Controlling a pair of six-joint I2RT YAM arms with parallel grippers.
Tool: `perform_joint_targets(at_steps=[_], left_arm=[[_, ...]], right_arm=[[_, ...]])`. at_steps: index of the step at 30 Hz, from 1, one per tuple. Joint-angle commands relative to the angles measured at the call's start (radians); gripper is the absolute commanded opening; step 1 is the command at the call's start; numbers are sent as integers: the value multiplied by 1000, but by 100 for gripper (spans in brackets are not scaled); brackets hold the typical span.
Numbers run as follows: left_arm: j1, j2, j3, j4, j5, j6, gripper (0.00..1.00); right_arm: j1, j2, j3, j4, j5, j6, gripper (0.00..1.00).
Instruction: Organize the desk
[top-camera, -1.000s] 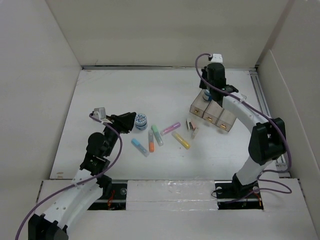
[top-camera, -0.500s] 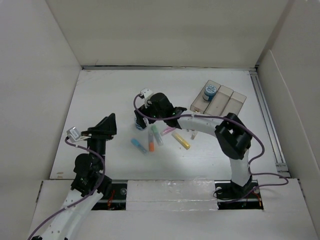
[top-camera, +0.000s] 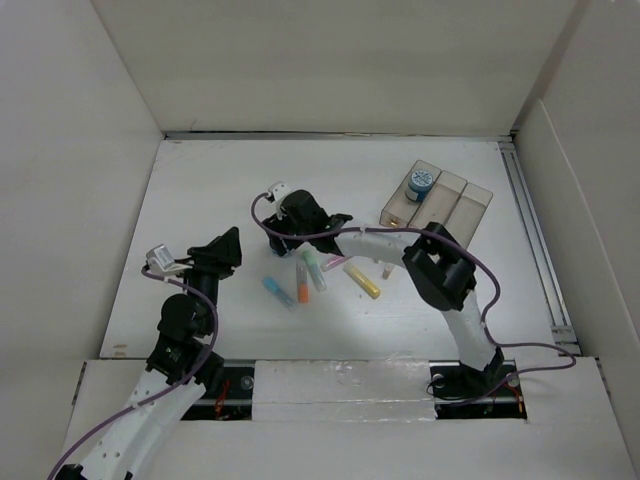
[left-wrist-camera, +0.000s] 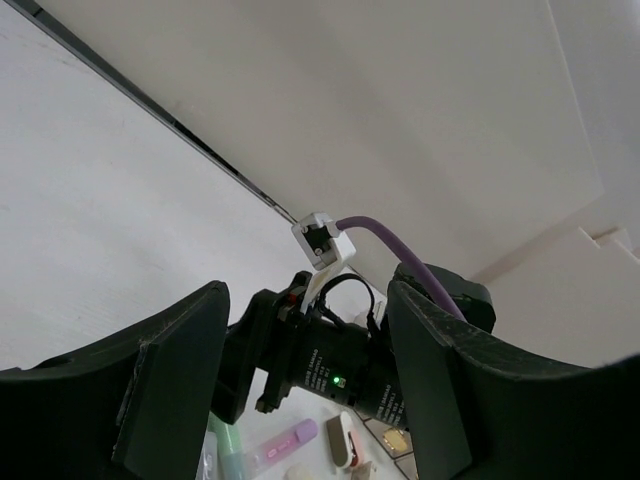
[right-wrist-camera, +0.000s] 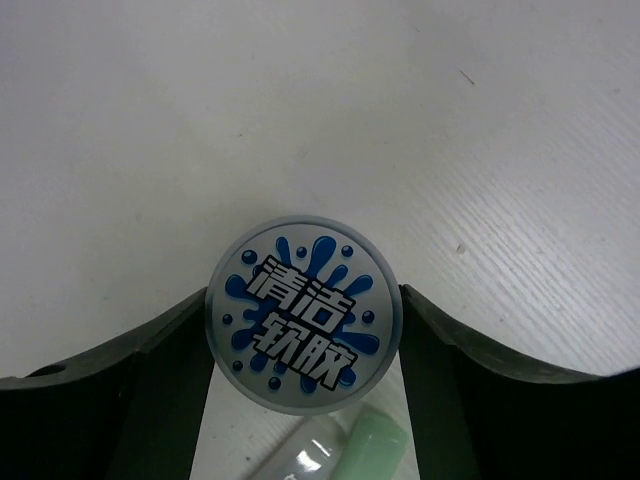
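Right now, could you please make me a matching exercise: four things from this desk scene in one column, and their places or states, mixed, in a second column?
1. left gripper
2. loose tin
3. yellow marker
4. clear tray

A. between the jaws of the right gripper
B. holds a second tin in an end compartment
C. jaws open, holding nothing
D. lies on the desk, right of the green marker in the top view

Pairs: 1-C, 2-A, 3-D, 4-B
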Motion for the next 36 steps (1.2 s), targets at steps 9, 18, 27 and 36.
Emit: perform_joint_targets(at_steps=[9,18,27,36], left_arm=[[-3,30,29,68,43,33,59],[-3,229,85,122,198,91,60],[-3,328,118,134,254,111,60],[-3,334,118,148,270,114,60]], right_arm=[[-105,-317,-82,211,72,62,41],[-464,-516,-312,150,161,149,38],[-641,-495,-370,119,66,183,39],[-641,-470,-421,113,100,204,39]])
